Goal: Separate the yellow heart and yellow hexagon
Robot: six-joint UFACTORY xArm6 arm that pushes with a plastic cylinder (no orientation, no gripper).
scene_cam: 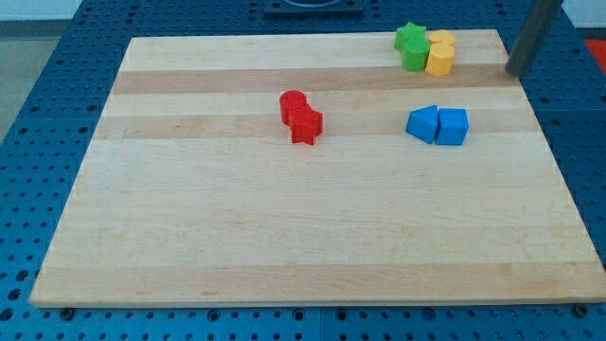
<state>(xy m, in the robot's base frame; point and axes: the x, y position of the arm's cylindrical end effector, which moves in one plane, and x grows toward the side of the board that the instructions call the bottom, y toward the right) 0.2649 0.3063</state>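
Just to the view's left of my tip (pixel 514 71), a bare rod touching nothing, the yellow heart (pixel 442 41) and yellow hexagon (pixel 439 62) sit touching, likely awaiting a wedging push.

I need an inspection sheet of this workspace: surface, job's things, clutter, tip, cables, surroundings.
Surface: wooden board, flat, lying on a blue perforated table.
Job's things: two yellow blocks touching at the view's top right, shapes unclear.
Clutter: two green blocks pressed against the yellow ones; two red blocks touching, near the centre; two blue blocks touching, right of centre.
Tip: my tip at the board's right edge, right of the yellow blocks, apart from them.
Cables: nothing seen.
Surroundings: dark fixture at the view's top.
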